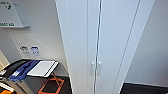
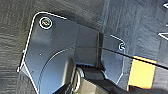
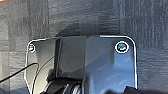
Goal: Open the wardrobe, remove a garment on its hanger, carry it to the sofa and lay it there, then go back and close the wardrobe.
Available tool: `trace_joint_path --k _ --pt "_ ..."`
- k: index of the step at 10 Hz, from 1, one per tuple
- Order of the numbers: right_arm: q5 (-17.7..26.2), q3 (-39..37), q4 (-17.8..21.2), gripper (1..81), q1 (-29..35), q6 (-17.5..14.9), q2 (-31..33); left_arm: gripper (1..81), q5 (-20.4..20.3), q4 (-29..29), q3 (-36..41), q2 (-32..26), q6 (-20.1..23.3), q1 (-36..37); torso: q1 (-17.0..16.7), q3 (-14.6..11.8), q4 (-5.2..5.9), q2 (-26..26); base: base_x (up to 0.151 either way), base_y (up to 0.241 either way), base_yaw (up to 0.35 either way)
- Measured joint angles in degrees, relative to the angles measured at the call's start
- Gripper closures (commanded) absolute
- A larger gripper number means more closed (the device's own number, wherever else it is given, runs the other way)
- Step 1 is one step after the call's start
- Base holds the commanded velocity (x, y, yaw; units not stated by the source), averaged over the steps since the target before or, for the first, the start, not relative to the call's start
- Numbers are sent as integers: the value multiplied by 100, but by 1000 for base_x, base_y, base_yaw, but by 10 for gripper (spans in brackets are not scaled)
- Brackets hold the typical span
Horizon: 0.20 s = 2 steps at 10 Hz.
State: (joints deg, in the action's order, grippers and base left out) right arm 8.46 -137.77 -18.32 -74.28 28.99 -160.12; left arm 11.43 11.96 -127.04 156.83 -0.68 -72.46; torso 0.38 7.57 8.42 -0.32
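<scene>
Wardrobe (image 1: 100,37): top and base are cut off by the frame edges, and the closed doors hide the interior. Handles (image 1: 96,68): short vertical bars, side by side at the door gap. Wall labels (image 1: 30,50): text too small to read. In both wrist views the dark plate hides the fingers, so their state is undetermined.

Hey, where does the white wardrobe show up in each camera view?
Head view: the wardrobe stands tall through the middle, doors shut, handles low at centre.
Left wrist view: the camera faces the dark floor.
Right wrist view: again the camera faces the dark floor.
Shared landmark: the dark floor, at the head view's bottom right.
</scene>
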Motion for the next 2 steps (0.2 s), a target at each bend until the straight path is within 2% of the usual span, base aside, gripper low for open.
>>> trace_joint_path --k 2 --pt "-52 -575 -447 10 -507 -11 -650 10 -336 -279 -986 380 5 -234 -4 -2 0 0 0 0 0"
